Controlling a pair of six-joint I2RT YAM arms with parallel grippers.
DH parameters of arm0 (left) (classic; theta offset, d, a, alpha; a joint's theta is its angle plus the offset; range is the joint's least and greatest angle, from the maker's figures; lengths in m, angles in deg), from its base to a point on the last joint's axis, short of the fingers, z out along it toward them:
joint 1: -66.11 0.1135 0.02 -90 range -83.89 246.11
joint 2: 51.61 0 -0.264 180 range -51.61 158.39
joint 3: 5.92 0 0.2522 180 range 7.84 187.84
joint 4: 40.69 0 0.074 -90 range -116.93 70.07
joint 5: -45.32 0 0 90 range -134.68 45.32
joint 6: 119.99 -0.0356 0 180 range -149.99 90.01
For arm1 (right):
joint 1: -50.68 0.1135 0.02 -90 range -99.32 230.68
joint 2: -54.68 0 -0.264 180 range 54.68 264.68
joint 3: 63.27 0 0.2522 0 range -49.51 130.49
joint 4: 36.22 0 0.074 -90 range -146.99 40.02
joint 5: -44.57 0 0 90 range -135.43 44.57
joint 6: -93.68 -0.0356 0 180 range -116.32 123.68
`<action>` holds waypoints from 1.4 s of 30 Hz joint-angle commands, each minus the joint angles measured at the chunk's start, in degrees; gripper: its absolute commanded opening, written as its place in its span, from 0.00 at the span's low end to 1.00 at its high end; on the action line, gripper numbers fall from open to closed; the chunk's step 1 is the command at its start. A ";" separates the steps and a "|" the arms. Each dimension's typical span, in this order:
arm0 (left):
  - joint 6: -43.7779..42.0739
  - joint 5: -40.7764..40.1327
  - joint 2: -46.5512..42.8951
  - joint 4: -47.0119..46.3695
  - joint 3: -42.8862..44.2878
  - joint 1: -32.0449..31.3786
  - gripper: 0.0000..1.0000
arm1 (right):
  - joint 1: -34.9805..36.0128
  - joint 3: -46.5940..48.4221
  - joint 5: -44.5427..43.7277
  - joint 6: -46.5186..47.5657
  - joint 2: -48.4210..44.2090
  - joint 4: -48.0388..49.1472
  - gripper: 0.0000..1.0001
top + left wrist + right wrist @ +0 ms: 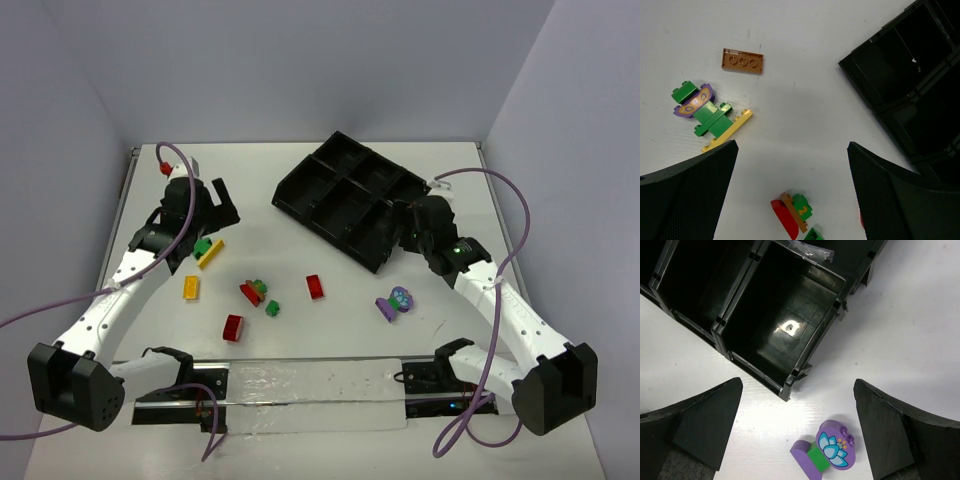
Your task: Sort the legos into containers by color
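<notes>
Nearest the overhead camera, two black arm bases (75, 380) are sitting at the near edge of a white bench (330, 340), and both arms are reaching away from them. Loose legos are lying scattered across the middle of the bench: a red brick (315, 287), another red brick (233, 327), a small green brick (272, 308), a yellow brick (191, 287) and a red-and-green cluster (253, 291). Further back, a black divided tray (350, 195) is sitting at an angle, and none of its visible compartments is holding a brick, so the sorting appears to be just starting. On the left side, the left end effector (791, 150) is hovering wide open and holding nothing, near a green, purple and yellow cluster (707, 112). Over on the other side, the right end effector (797, 385) is hanging equally wide and empty, over the tray's near corner. A purple flower piece (832, 447) is lying just beside that corner. That piece looks like the likeliest first pick. Taking it would call for lowering the fingers to straddle it, closing on it, then carrying it over a compartment.
</notes>
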 commanded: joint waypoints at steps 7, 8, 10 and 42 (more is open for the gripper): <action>-1.03 2.72 0.31 -0.65 2.19 0.22 0.99 | 3.27 -0.28 6.10 2.45 -1.61 4.63 0.99; -0.83 2.45 0.44 -0.36 2.46 0.22 0.99 | 4.59 -0.09 6.97 3.02 -1.05 4.92 0.99; -0.38 1.38 0.81 0.67 3.27 0.22 0.99 | 7.24 1.20 7.33 3.47 1.20 4.30 0.98; -2.72 0.29 0.38 4.63 5.28 0.30 0.99 | 34.89 17.69 -5.01 -5.55 42.21 3.48 0.76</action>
